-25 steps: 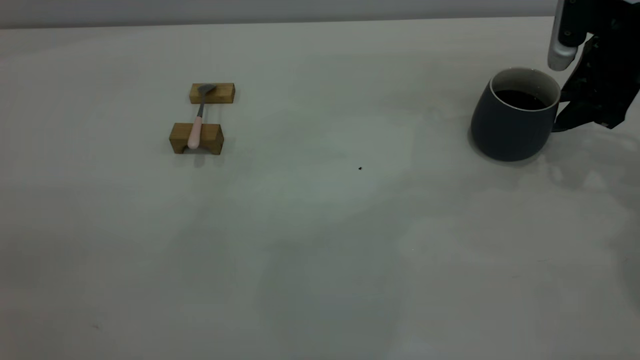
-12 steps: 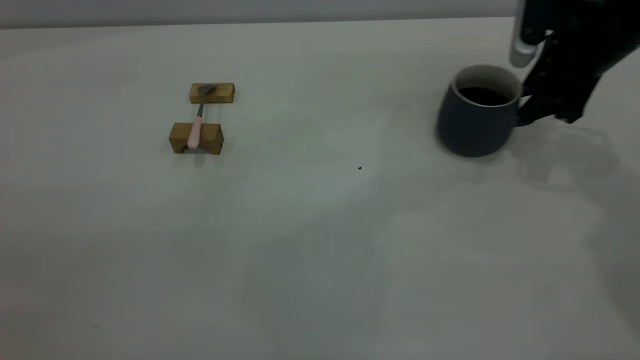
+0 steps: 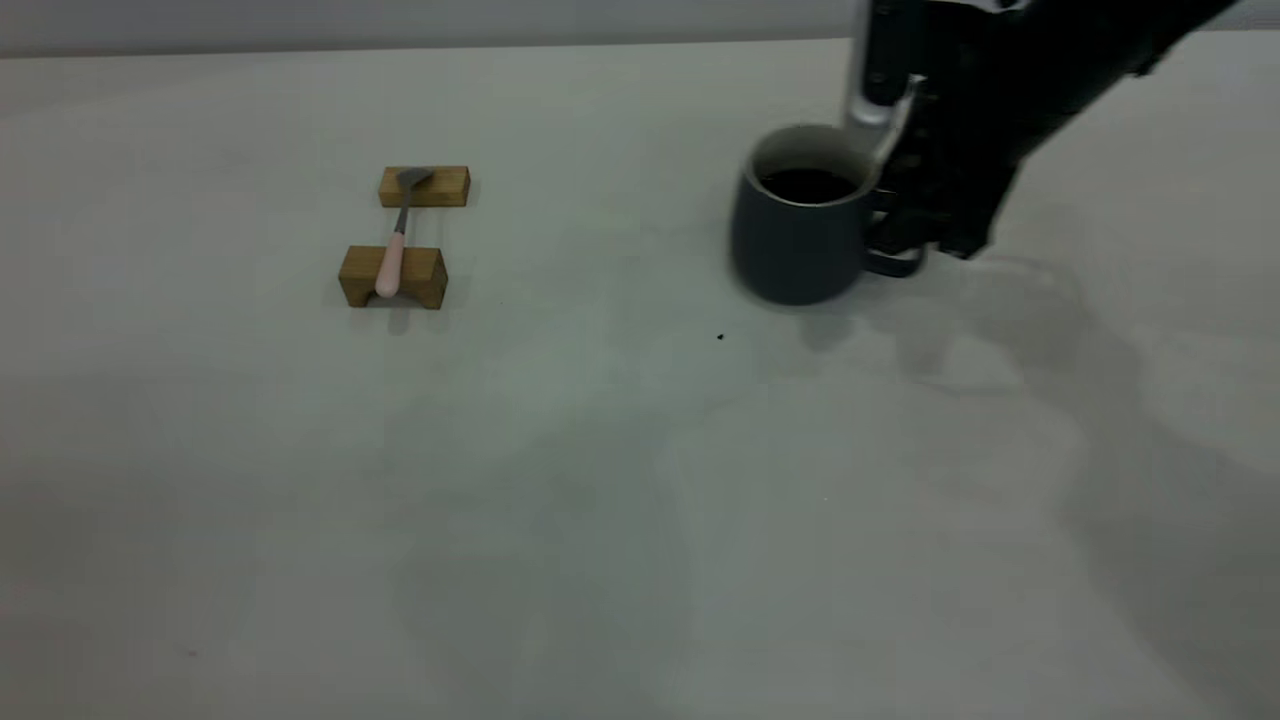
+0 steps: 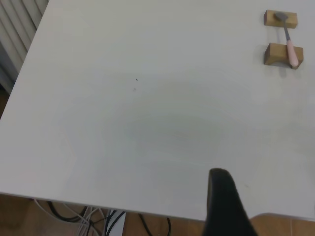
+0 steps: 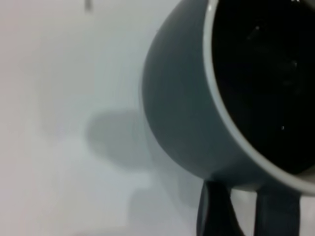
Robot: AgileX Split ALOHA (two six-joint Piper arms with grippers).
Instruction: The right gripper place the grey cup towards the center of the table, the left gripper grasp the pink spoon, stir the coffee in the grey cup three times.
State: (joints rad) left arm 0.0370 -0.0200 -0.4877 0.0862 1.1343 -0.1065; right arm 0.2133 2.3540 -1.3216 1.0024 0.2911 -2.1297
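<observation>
The grey cup with dark coffee is right of the table's middle, and its shadow falls a little off its base. My right gripper is open around the cup's handle from the right. The right wrist view shows the cup, the coffee and the right gripper close up. The pink spoon lies across two wooden blocks at the left, untouched. My left gripper shows only as a dark shape over the table's edge, far from the spoon.
The two tan blocks stand one behind the other under the spoon. A tiny black speck marks the off-white table just in front of the cup. The black right arm reaches in from the top right.
My right gripper has carried the grey cup leftwards from the right edge to near the table's middle. The spoon and blocks have not moved.
</observation>
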